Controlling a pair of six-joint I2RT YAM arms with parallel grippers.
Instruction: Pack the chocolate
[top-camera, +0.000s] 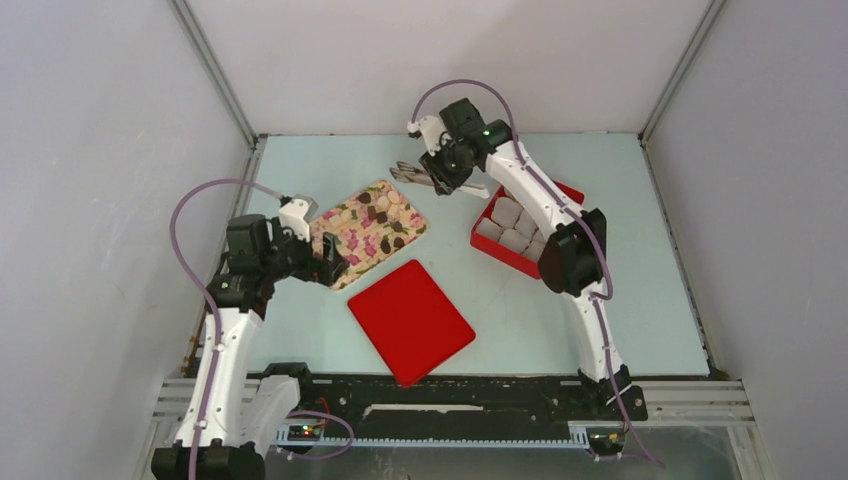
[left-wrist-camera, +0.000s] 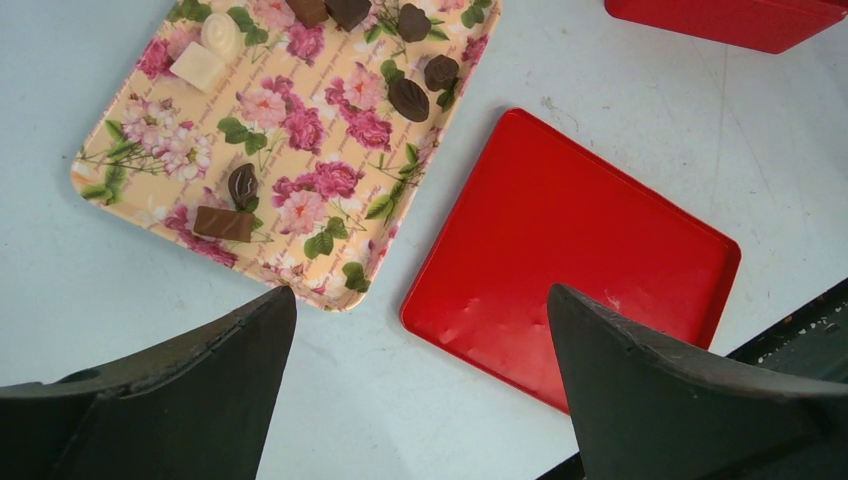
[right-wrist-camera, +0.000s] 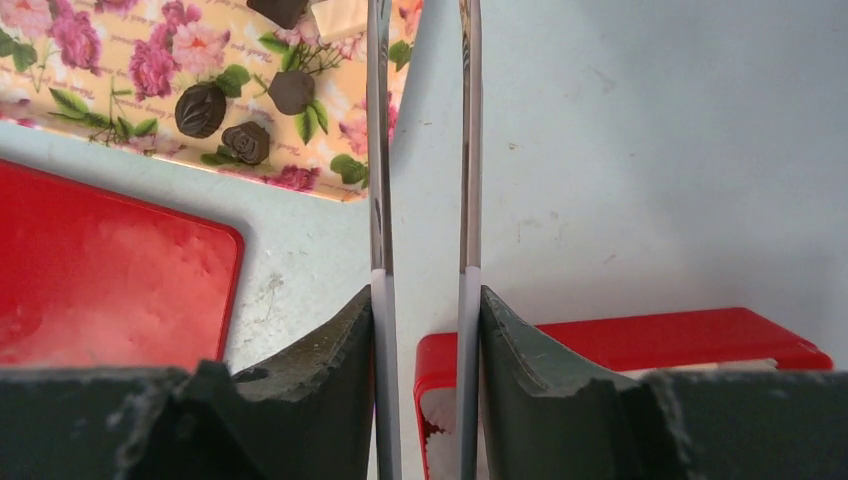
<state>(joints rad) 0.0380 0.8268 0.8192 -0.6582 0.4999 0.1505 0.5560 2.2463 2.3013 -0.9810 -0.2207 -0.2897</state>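
Note:
The chocolate (top-camera: 378, 215) lies as dark and cream pieces on the flower-print tray (top-camera: 345, 238). In the left wrist view I see a dark leaf piece (left-wrist-camera: 408, 98), a brown bar (left-wrist-camera: 223, 223) and a cream piece (left-wrist-camera: 198, 66). My left gripper (top-camera: 335, 262) hangs open and empty over the table by the tray's near corner (left-wrist-camera: 420, 295). My right gripper (top-camera: 440, 175) holds metal tongs (right-wrist-camera: 378, 150), whose two arms stand apart and reach toward the tray's edge. Their tips run out of the right wrist view, past dark pieces (right-wrist-camera: 246, 142).
A red box (top-camera: 483, 240) with white paper cups (top-camera: 510, 225) stands at the right, partly under the right arm. Its corner shows below the right fingers (right-wrist-camera: 650, 335). A flat red lid (top-camera: 410, 320) lies in front of the tray (left-wrist-camera: 570, 240).

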